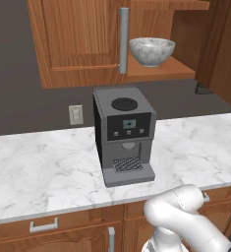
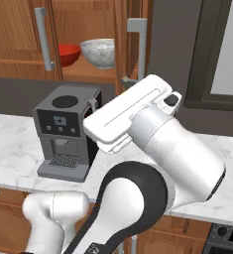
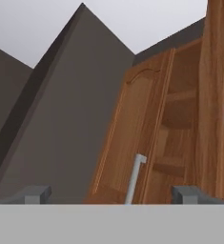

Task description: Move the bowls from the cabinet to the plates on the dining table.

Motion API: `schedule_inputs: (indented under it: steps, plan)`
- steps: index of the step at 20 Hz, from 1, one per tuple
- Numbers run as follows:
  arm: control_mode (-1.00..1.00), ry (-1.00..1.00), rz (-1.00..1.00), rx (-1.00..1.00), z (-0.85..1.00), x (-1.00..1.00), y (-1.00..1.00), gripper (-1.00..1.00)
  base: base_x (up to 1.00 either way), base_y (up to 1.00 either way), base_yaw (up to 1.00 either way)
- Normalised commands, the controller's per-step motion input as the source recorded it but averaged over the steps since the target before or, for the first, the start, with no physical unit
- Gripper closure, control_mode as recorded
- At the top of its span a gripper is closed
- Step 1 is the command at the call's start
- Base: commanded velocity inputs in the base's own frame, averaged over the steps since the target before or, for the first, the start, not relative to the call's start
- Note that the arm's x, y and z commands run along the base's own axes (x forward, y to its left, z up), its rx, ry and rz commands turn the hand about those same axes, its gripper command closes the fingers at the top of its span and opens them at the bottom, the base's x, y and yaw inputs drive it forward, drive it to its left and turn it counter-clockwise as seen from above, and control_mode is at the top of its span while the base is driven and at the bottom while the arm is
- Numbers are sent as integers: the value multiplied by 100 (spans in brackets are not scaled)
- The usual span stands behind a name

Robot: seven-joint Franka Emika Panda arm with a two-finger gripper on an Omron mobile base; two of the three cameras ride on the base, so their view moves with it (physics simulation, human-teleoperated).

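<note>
Both bowls are sitting on the shelf of the open cabinet (image 2: 19,34), so nothing has been delivered yet. The marbled bowl (image 1: 152,50) is resting toward the right of the shelf, and the red bowl (image 2: 68,53) is lying just left of it, partly behind the left door. The claw (image 3: 111,194) is standing released and empty, looking up along the cabinet door, below the shelf. Beneath, a grey coffee machine (image 1: 123,134) is occupying the marble counter (image 1: 33,167). Reaching, grasping and carrying both bowls are remaining.
</note>
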Motion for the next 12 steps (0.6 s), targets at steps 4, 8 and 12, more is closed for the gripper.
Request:
schedule_inputs:
  steps: [4, 8, 12]
  plan:
    - [-100, -4, -11, 0, -2, -1, 42, -100, 0, 0, 0]
    - [-100, -4, -12, 0, -1, 0, 38, -100, 0, 0, 0]
    - [-100, -5, -12, -1, 0, 0, 39, -100, 0, 0, 0]
